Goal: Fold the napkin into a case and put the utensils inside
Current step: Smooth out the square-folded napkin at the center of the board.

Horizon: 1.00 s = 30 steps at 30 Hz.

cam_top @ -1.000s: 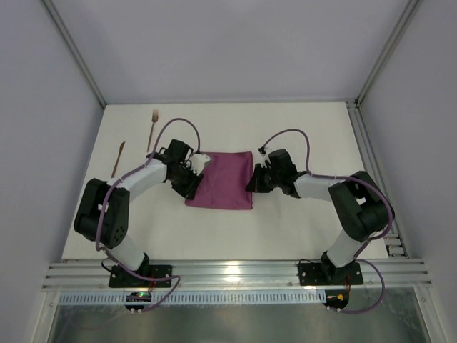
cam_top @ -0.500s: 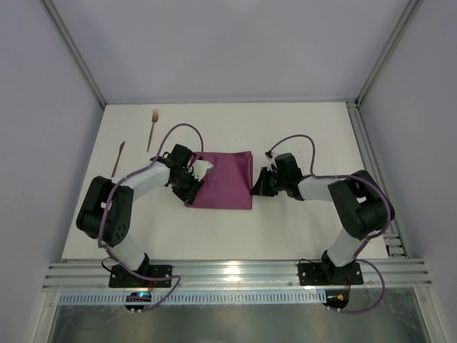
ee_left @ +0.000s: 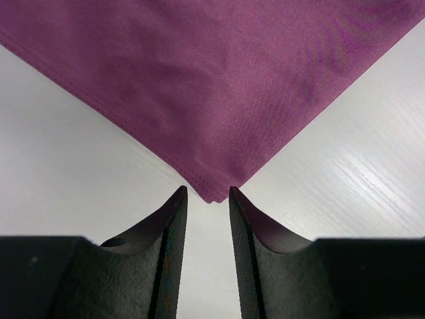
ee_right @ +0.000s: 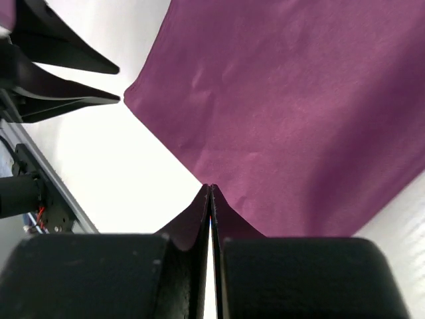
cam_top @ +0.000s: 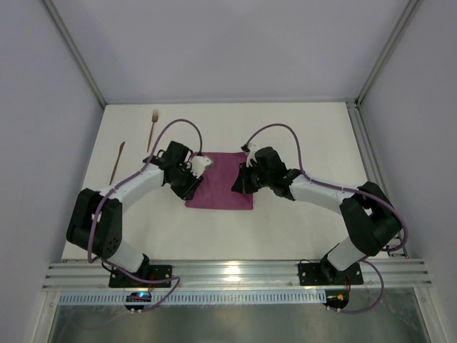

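The plum-purple napkin lies flat as a folded rectangle in the middle of the table. My left gripper sits at its left side. In the left wrist view the left gripper stands open, and one corner of the napkin pokes just between the fingertips without being pinched. My right gripper is over the cloth's right half. Seen from the right wrist, the right gripper is shut, its tips at an edge of the napkin. The utensils lie far left: a fork and a knife-like stick.
The white table is bounded by grey walls at the back and sides. A metal rail carrying both arm bases runs along the near edge. The left gripper's fingers show at the upper left of the right wrist view.
The right gripper has moved left, from the napkin's right edge to over the cloth. The left gripper has shifted only slightly at the napkin's left side.
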{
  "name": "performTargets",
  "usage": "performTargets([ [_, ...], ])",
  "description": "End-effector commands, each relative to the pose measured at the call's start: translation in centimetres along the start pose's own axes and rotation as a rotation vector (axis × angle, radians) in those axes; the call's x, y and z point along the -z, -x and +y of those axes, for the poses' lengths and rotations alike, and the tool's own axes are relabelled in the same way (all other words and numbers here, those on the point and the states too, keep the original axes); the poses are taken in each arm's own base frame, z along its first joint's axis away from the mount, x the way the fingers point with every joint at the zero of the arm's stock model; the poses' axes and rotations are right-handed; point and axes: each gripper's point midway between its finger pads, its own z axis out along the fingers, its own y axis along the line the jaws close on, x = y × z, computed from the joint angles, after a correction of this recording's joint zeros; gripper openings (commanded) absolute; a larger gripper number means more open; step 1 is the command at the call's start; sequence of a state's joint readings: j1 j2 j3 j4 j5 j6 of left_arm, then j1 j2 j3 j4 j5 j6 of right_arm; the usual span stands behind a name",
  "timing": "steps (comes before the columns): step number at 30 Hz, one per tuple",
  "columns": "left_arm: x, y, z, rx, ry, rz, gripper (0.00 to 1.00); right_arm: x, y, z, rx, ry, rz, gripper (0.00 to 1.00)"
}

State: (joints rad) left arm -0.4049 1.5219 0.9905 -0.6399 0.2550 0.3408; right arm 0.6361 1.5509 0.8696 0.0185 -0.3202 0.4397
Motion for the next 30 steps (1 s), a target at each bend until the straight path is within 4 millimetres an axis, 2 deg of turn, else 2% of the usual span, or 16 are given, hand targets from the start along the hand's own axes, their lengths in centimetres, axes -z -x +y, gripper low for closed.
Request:
performTargets([
  [1, -2.0, -1.8, -0.8, 0.000, -0.034, 0.063, 0.33, -1.2, -1.4, 0.6, -0.060, 0.059, 0.027, 0.04],
  [4, -3.6, -2.8, -0.6, 0.004, -0.017, 0.106, 0.33, -2.1, -3.0, -0.2, -0.101, 0.053, 0.060, 0.04],
  [7, -4.4, -3.8, -0.3, 0.007, -0.008, 0.148, 0.32, -2.2, -5.2, -3.1, -0.165, -0.022, 0.098, 0.04],
  [8, -4.4, -3.8, -0.3, 0.006, -0.008, 0.147, 0.32, -2.1, -5.8, -3.4, -0.169, -0.027, 0.107, 0.04],
  [10, -4.6, -4.6, 0.1, 0.004, 0.020, 0.171, 0.32, -1.6, -6.1, -5.1, -0.218, -0.056, 0.092, 0.04],
  [11, -4.8, -4.8, 0.4, 0.001, 0.033, 0.173, 0.32, -1.2, -7.2, -6.2, -0.242, -0.078, 0.106, 0.04],
  [13, -5.1, -5.3, 0.5, -0.002, 0.036, 0.189, 0.32, -0.5, -7.2, -7.4, -0.270, -0.095, 0.086, 0.04],
  [14, -5.3, -5.6, 0.4, -0.003, 0.032, 0.198, 0.32, -0.1, -8.0, -7.9, -0.286, -0.105, 0.098, 0.04],
  [18, -5.5, -6.1, 0.3, 0.003, 0.028, 0.221, 0.31, 0.9, -8.5, -8.9, -0.311, -0.119, 0.090, 0.04],
  [22, -5.4, -6.0, 0.5, -0.009, 0.033, 0.214, 0.31, 1.1, -8.4, -9.2, -0.300, -0.120, 0.090, 0.04],
  [25, -5.2, -5.6, 0.0, -0.013, 0.011, 0.191, 0.31, 1.2, -7.6, -8.6, -0.277, -0.095, 0.077, 0.04],
  [28, -5.0, -4.7, 0.0, -0.021, 0.010, 0.152, 0.31, 1.5, -4.9, -7.3, -0.231, -0.052, 0.027, 0.04],
  [29, -4.8, -4.3, 0.0, -0.023, 0.008, 0.136, 0.32, 1.6, -2.9, -6.3, -0.198, -0.023, -0.008, 0.04],
  [30, -4.8, -4.2, 0.0, -0.021, 0.010, 0.132, 0.32, 1.7, -1.7, -5.8, -0.184, -0.009, -0.026, 0.04],
])
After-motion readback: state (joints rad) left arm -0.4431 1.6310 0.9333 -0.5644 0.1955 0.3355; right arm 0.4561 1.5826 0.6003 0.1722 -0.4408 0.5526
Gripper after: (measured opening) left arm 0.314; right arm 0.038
